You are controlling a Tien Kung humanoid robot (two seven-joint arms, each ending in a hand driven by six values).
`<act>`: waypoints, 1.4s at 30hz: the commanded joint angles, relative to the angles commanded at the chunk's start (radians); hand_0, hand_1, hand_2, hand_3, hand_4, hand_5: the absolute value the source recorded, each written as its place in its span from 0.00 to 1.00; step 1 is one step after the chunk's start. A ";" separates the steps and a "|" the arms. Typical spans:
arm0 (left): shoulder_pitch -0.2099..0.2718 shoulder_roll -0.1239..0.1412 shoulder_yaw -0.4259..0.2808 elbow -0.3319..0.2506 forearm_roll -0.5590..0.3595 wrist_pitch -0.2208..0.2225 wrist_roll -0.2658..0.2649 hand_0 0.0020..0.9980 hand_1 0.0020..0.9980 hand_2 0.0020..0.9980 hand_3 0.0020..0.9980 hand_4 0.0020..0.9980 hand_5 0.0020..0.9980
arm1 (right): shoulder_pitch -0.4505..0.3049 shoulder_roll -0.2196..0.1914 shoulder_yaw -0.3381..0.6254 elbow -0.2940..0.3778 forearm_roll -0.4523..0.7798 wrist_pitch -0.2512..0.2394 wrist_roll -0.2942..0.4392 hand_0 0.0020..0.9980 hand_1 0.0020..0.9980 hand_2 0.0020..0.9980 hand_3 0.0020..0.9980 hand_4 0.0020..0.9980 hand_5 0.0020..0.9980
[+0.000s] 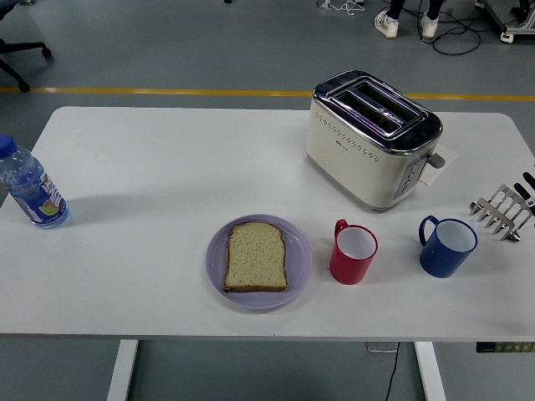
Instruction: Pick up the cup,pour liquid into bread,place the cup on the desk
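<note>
Red cup: upright on the white desk, handle to its left, just right of the plate.
Bread: one slice flat on a lilac plate.
Right hand: black fingers just showing and holding nothing at the desk's right edge, well right of the red cup.
Blue cup: between hand and red cup.
Toaster: behind both cups.
Bottle: far left.

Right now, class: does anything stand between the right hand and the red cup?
Yes. The blue cup stands between the right hand, at the table's right edge, and the red cup beside the purple plate.
</note>
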 joint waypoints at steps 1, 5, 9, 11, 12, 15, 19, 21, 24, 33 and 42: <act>0.001 0.000 0.002 0.000 -0.001 0.000 0.000 0.64 0.67 0.69 0.52 0.24 0.85 | -0.001 0.000 0.000 0.000 0.000 0.000 0.002 0.71 0.64 0.69 0.66 0.62 0.49; 0.004 0.000 0.003 0.000 0.001 0.000 0.000 0.64 0.67 0.69 0.52 0.24 0.85 | -0.006 0.002 0.001 -0.001 0.000 -0.001 0.006 0.71 0.64 0.69 0.65 0.62 0.48; 0.005 0.000 0.001 0.000 0.001 -0.001 0.000 0.64 0.67 0.69 0.52 0.24 0.85 | -0.006 0.003 0.001 -0.002 0.001 -0.003 0.007 0.70 0.63 0.68 0.65 0.62 0.48; 0.005 0.000 -0.001 0.000 0.002 -0.001 0.000 0.64 0.67 0.69 0.52 0.24 0.85 | -0.006 0.003 0.000 -0.002 0.001 -0.003 0.007 0.70 0.63 0.68 0.65 0.62 0.48; 0.004 0.000 -0.002 0.000 0.002 -0.001 0.000 0.64 0.67 0.69 0.52 0.24 0.85 | -0.005 0.003 0.000 -0.003 0.001 -0.003 0.007 0.70 0.63 0.68 0.65 0.62 0.48; 0.003 0.000 -0.004 0.000 0.002 -0.001 0.000 0.64 0.67 0.69 0.52 0.24 0.86 | -0.003 0.003 0.000 -0.003 0.001 -0.003 0.006 0.69 0.63 0.68 0.65 0.61 0.48; 0.002 0.000 -0.007 -0.001 0.003 -0.001 0.000 0.64 0.67 0.69 0.52 0.24 0.86 | -0.002 0.002 0.001 -0.003 0.001 -0.003 0.006 0.69 0.63 0.68 0.65 0.61 0.48; 0.001 0.000 -0.008 -0.001 0.004 -0.001 0.000 0.64 0.67 0.69 0.53 0.24 0.86 | -0.001 0.002 0.002 -0.003 0.001 -0.003 0.007 0.69 0.62 0.68 0.65 0.61 0.47; 0.000 0.000 -0.009 -0.001 0.005 -0.001 0.000 0.64 0.67 0.69 0.53 0.24 0.86 | 0.000 0.003 0.002 -0.003 0.001 -0.003 0.006 0.69 0.62 0.68 0.65 0.61 0.47; -0.004 0.000 -0.012 0.000 0.006 -0.001 0.001 0.64 0.67 0.69 0.53 0.24 0.86 | 0.003 0.004 0.004 -0.007 0.003 -0.007 0.002 0.68 0.61 0.67 0.64 0.60 0.44; -0.008 0.000 -0.015 0.000 0.007 -0.001 0.001 0.64 0.67 0.69 0.53 0.24 0.85 | 0.009 0.003 0.005 -0.006 0.003 -0.008 0.003 0.68 0.61 0.67 0.64 0.60 0.44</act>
